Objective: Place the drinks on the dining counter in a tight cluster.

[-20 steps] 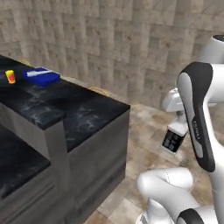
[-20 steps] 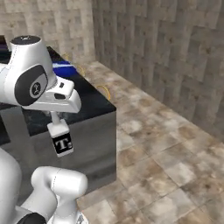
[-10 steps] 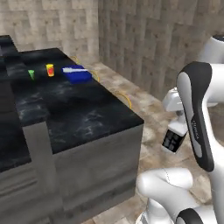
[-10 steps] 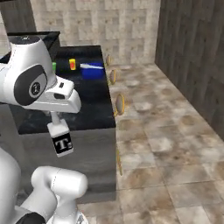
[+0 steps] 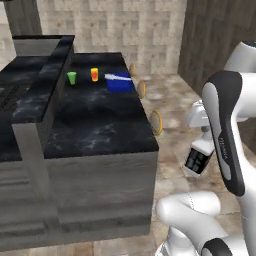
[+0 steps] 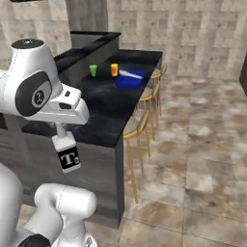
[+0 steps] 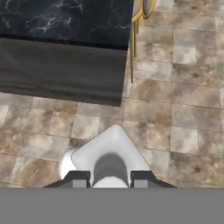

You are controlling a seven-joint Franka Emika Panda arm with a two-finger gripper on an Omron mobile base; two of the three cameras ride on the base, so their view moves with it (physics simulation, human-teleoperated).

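Now | hand points down, clenched on square bottle | apparently beside dining counter

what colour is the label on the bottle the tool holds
Black with white lettering, on the square clear bottle; clearest in the right base view.

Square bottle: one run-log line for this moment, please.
tool: shut on square bottle | bottle: off dining counter, above floor | cups, blue tray: far end

near dining counter bare; green cup, orange cup, blue box crowd far end
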